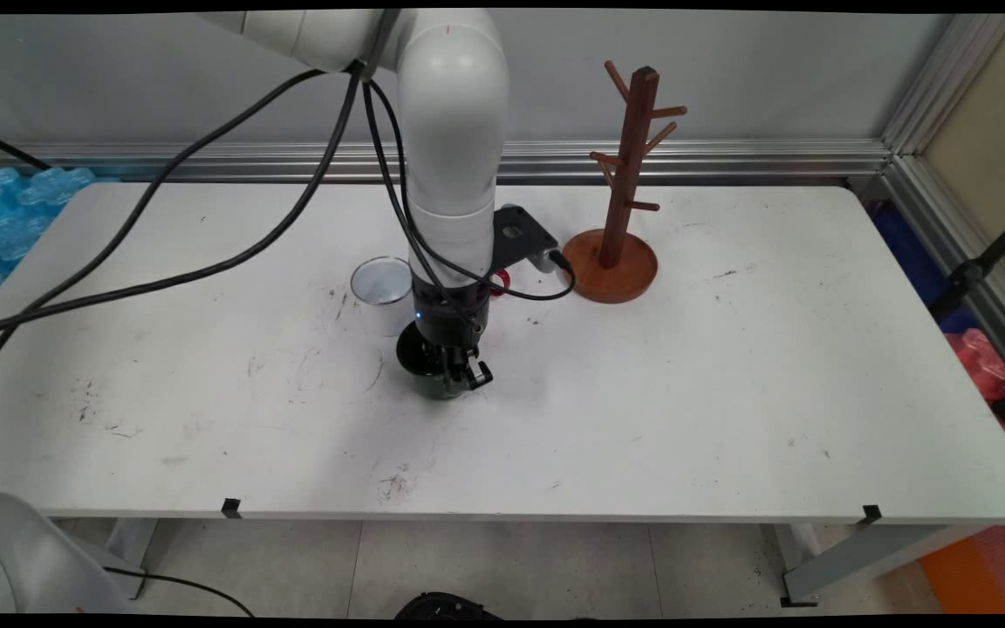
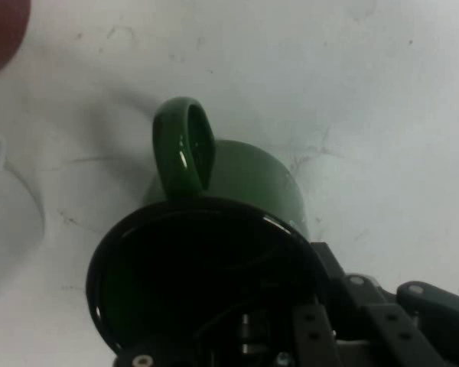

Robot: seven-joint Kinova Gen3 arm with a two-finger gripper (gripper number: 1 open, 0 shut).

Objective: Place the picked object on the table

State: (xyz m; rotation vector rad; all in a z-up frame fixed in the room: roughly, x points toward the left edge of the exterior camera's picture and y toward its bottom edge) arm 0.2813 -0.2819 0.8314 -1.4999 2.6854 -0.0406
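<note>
A dark green mug (image 1: 429, 380) with a black inside stands on the white table (image 1: 642, 410), directly under the arm. My gripper (image 1: 464, 375) reaches straight down onto the mug's right rim, one finger inside the cup and the other outside its wall, shut on the rim. The hand view looks into the green mug (image 2: 252, 180) from just above, its loop handle (image 2: 183, 149) pointing away from the hand. There the gripper (image 2: 287, 336) rises from the bottom edge, its linkage overlapping the mug's dark mouth.
A white mug (image 1: 380, 288) stands just behind and left of the green one and shows in the hand view as the white mug (image 2: 8, 222). A red thing (image 1: 500, 279) peeks out behind the wrist. A wooden mug tree (image 1: 618, 218) stands back right. Black cables trail left.
</note>
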